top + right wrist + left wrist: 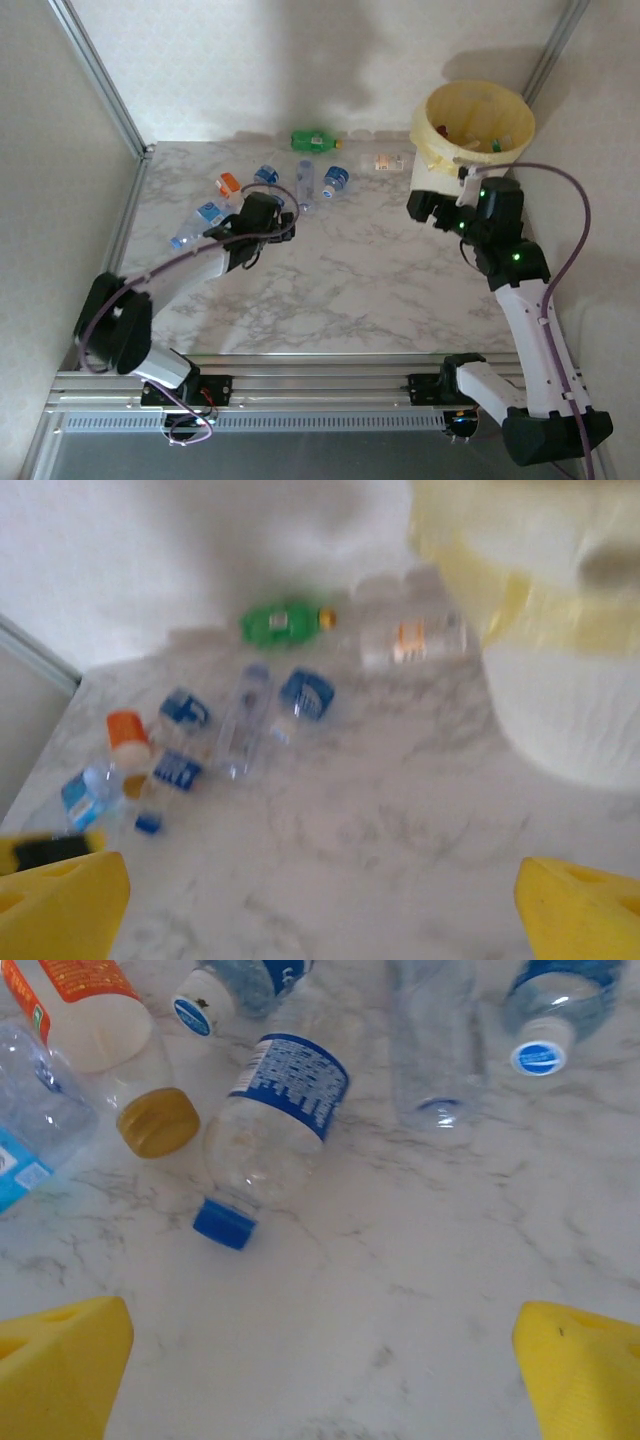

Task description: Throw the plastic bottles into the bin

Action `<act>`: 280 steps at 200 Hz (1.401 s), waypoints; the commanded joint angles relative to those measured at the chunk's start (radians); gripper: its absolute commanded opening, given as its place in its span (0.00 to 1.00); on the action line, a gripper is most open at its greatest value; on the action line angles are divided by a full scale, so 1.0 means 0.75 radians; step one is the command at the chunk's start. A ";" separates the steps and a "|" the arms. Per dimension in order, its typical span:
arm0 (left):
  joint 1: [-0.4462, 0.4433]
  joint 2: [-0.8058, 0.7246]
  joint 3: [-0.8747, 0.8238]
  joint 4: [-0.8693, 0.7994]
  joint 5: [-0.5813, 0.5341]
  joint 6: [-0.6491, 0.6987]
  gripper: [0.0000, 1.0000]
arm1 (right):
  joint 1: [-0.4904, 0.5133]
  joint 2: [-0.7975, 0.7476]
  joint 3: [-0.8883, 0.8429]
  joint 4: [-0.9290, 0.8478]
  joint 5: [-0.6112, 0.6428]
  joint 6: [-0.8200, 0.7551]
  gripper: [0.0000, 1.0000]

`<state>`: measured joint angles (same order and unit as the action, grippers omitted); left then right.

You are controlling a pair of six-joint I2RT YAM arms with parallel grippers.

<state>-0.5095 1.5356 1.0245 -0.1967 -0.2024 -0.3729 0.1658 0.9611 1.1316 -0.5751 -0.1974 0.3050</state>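
A white marble-patterned tabletop spans the centre; an aluminium rail crosses the bottom, a pale wall at the top.

The overhead view gives me soft, even, rather dim light, and a broad grey shadow falls on the back wall left of the bin. My left wrist view is crisp, with a mild sheen on the marble table and the clear bottles. My right wrist view is blurred throughout, so the green bottle looks smeared and the bin looks washed out.
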 commanded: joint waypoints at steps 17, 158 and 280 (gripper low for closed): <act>0.089 0.266 0.180 -0.158 0.026 0.106 0.84 | 0.040 -0.191 -0.132 -0.058 -0.101 0.091 0.99; 0.205 0.613 0.378 -0.146 0.074 0.204 0.64 | 0.057 -0.282 -0.226 -0.107 -0.092 0.086 0.99; 0.197 0.652 0.385 -0.085 0.171 0.215 0.31 | 0.058 -0.258 -0.251 -0.072 -0.094 0.101 0.99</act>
<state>-0.3618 2.0357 1.3212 -0.2790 -0.1001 -0.2203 0.2016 0.7612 0.9569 -0.6498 -0.2630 0.3714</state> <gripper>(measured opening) 0.349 0.991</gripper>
